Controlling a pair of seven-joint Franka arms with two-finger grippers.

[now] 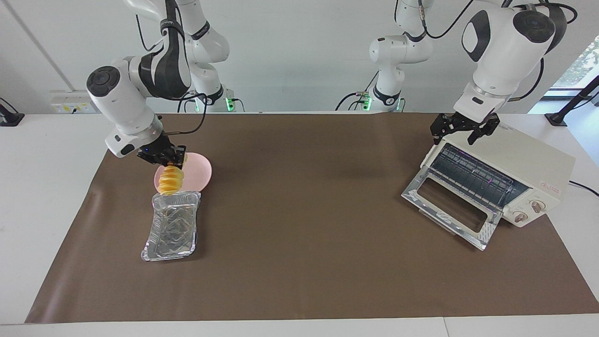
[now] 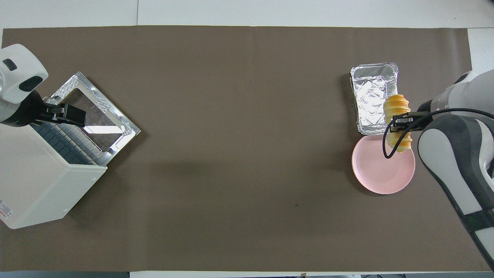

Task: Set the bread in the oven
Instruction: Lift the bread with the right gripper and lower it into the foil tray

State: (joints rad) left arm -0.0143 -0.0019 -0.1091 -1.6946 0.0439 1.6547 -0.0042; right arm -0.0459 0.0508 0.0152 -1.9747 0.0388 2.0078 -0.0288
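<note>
right now the right gripper [image 1: 169, 161] is clamped on the bread [image 1: 170, 182], up in the air over the foil tray [image 1: 171, 226] edge by the pink plate [image 1: 199, 171]. left gripper [image 1: 463, 129] waits w/ jaws apart over the oven [image 1: 512, 174], door down.
</note>
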